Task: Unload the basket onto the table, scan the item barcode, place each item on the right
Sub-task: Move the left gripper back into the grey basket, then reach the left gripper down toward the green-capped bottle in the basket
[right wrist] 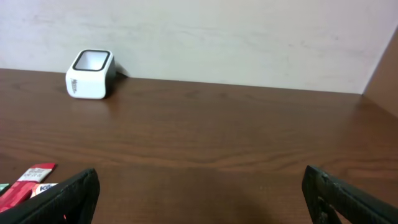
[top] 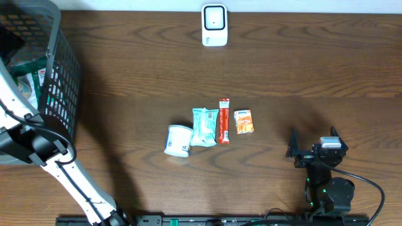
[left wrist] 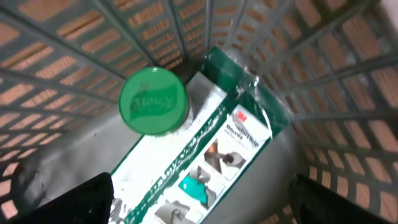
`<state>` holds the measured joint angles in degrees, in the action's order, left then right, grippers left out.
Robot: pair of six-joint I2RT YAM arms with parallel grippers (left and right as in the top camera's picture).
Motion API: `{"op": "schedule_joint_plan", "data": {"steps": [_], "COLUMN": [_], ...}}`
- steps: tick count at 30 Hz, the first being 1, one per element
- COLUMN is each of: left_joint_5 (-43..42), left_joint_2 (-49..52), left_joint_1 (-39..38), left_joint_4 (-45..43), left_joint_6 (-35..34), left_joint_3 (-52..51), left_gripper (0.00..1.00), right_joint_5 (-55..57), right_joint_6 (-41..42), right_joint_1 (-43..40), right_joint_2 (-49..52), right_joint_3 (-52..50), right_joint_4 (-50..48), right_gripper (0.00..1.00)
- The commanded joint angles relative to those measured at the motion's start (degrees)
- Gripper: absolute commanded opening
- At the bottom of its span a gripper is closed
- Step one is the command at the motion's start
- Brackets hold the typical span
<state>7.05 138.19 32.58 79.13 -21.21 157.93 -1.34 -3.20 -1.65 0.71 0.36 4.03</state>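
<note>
Overhead: four items (top: 208,129), one scanner (top: 214,25).

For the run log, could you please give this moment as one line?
left hand: open, inside basket over green-lidded jar | right hand: open, idle | scanner: unused

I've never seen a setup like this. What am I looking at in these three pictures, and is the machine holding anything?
It is a robot with two arms at a wooden table, each ending in a two-finger gripper. One picture looks down from above; the other two come from cameras on the wrists.

The left gripper is inside a dark basket, open, above a green-lidded jar and a green-and-white package. It holds nothing.

The right gripper waits open and empty near the table's front edge.

In the middle lie four small items: a white cup, a teal packet, a red stick and an orange packet. The white box at the far edge is the scanner.
</note>
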Motion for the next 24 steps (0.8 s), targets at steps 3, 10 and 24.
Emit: {"op": "schedule_joint_plan", "data": {"steps": [3, 10, 24], "left_joint_5": [1.62, 1.25, -7.04], "left_joint_2": [5.81, 3.10, -17.51], "left_joint_1": [1.05, 1.11, 1.64], "left_joint_4": [-0.07, 0.74, 4.39], "left_joint_6": [-0.33, -0.33, 0.79], "left_joint_3": [0.55, 0.57, 0.57], "left_gripper": [0.89, 0.89, 0.90], "right_joint_5": [-0.22, -0.24, -0.22], "right_joint_6": [-0.26, -0.26, -0.26], "right_joint_1": [-0.50, -0.50, -0.50], "right_joint_2": [-0.17, -0.17, -0.17], "right_joint_3": [-0.07, -0.04, -0.07], "right_joint_4": [0.24, 0.24, 0.24], "right_gripper": [0.99, 0.99, 0.99]}}
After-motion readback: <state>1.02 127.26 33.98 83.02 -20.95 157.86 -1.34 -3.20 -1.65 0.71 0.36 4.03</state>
